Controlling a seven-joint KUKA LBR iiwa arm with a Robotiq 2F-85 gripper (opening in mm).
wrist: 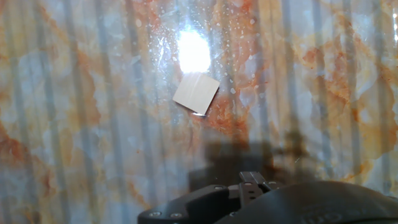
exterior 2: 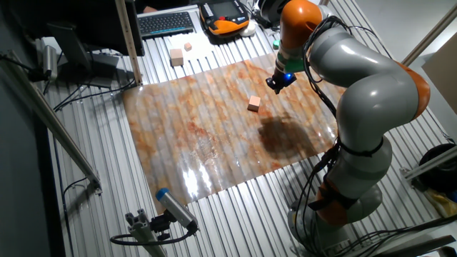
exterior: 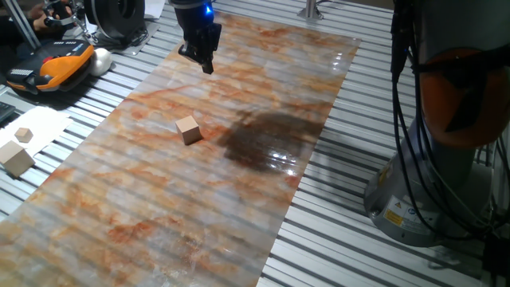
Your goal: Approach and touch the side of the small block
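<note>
Marbled orange and grey, the glossy ribbed sheet [exterior: 159, 207] covers the slatted metal table [exterior: 343, 239] and fills the near part of one fixed view; its near right edge runs diagonally beside bare slats. Nothing stands on this near stretch, so the room there is wide. Further in, about mid-sheet, sits the small light tan wooden cube [exterior: 189, 129], alone and turned a little askew to the sheet's ribs, with open surface on every side. A dark smudge-like shadow [exterior: 267, 139] lies just right of it on the sheet. In the hand view the cube [wrist: 196, 94] shows as a pale tilted square just below a bright glare spot. Off the sheet's left edge, on white paper [exterior: 36, 127], rest a larger pale wooden block [exterior: 16, 159] and a tinier wooden cube [exterior: 24, 135], well apart from the task cube. Farther still, near the sheet's far edge, the black two-finger gripper [exterior: 207, 62] hangs above the surface, well apart from the cube. Its fingers look close together, but I cannot tell for sure. An orange and black handheld controller [exterior: 60, 65] lies far left.
</note>
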